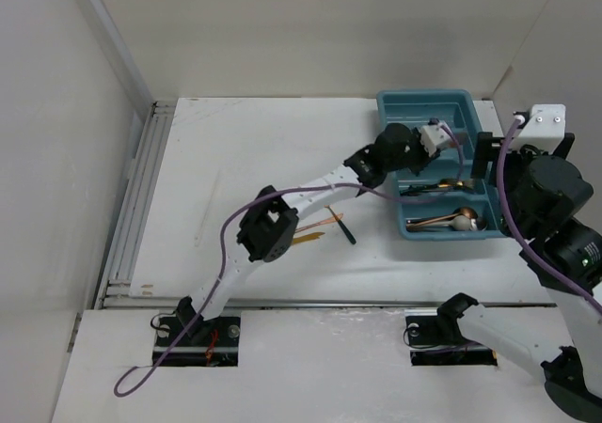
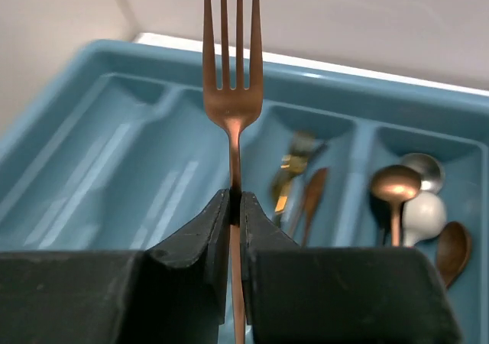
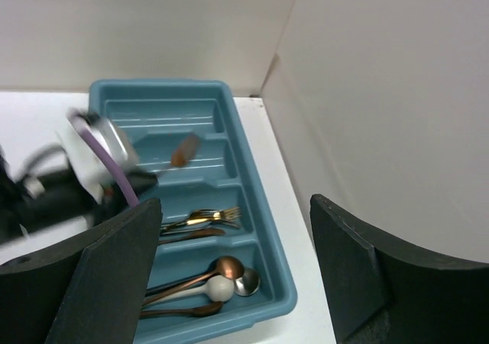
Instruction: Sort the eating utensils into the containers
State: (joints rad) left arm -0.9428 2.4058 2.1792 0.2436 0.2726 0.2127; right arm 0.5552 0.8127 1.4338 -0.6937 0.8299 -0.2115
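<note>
Left gripper [image 2: 235, 200] pinches one fork [image 2: 231, 107] over four-slot tray [image 2: 92, 168]; four spoons [image 2: 395, 183] inside.

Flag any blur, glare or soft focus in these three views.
Left wrist: fork crisp, tray and spoons behind it soft. Right wrist: left arm and the fork smeared, tray fairly sharp, its own fingers dark. Top: even light on the table, faint shadows, no glare.
</note>
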